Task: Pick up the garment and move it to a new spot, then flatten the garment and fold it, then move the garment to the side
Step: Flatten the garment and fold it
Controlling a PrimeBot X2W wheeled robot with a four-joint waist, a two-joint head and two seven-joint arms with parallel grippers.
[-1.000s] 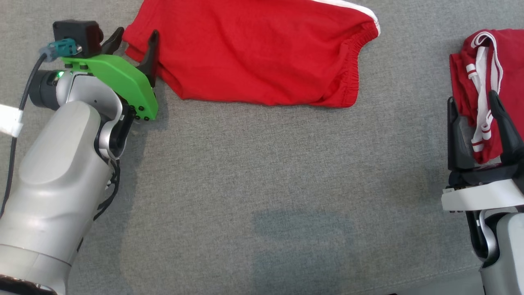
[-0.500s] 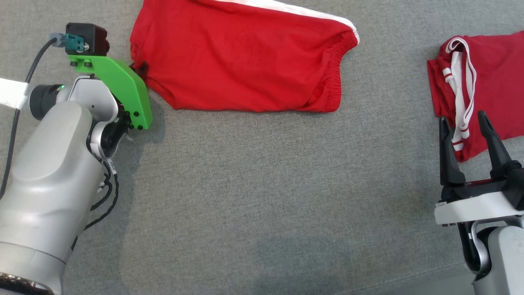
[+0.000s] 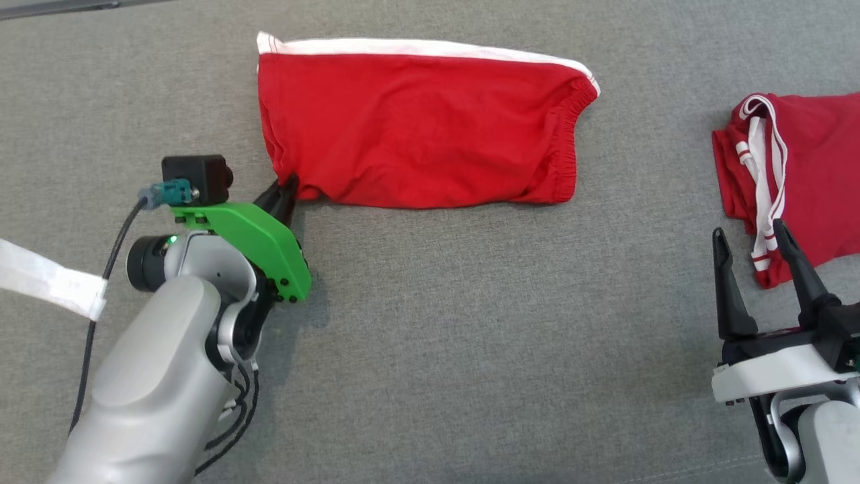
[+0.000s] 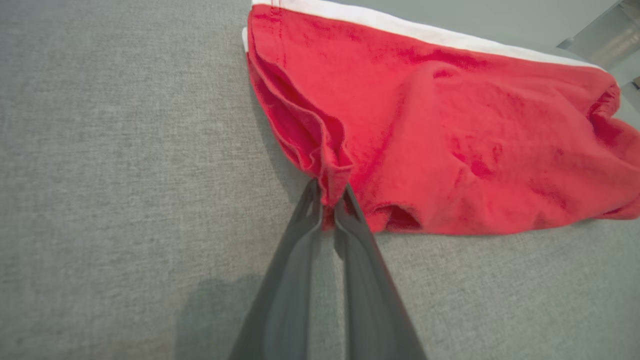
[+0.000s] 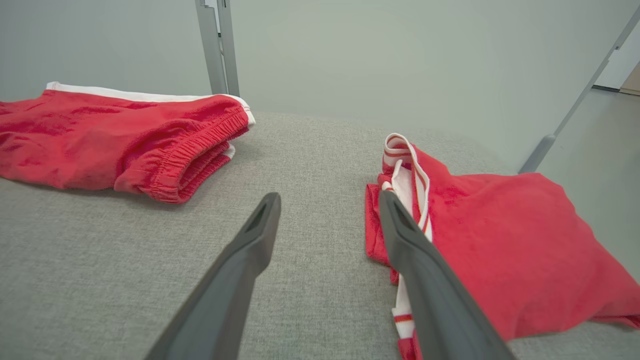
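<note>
The garment (image 3: 423, 128) is a pair of red shorts with a white side stripe, lying folded flat across the grey cloth surface. My left gripper (image 3: 287, 185) is shut on its near left corner. In the left wrist view the two fingers (image 4: 327, 200) pinch a bunched fold of the red cloth (image 4: 450, 140). My right gripper (image 3: 749, 238) stands open at the lower right with nothing between its fingers. In the right wrist view its left tip hovers over bare surface and its right tip over the second red garment, and the garment (image 5: 115, 130) lies far to the left.
A second red garment (image 3: 806, 181) with white trim lies crumpled at the right, just beyond my right fingers (image 5: 500, 235). A white strap (image 3: 47, 282) crosses the left edge. A metal post (image 5: 217, 47) rises behind the grey surface (image 3: 470, 336).
My left gripper has gone from open astride the garment's corner to shut on it. The head view has shifted. The right gripper stays open.
</note>
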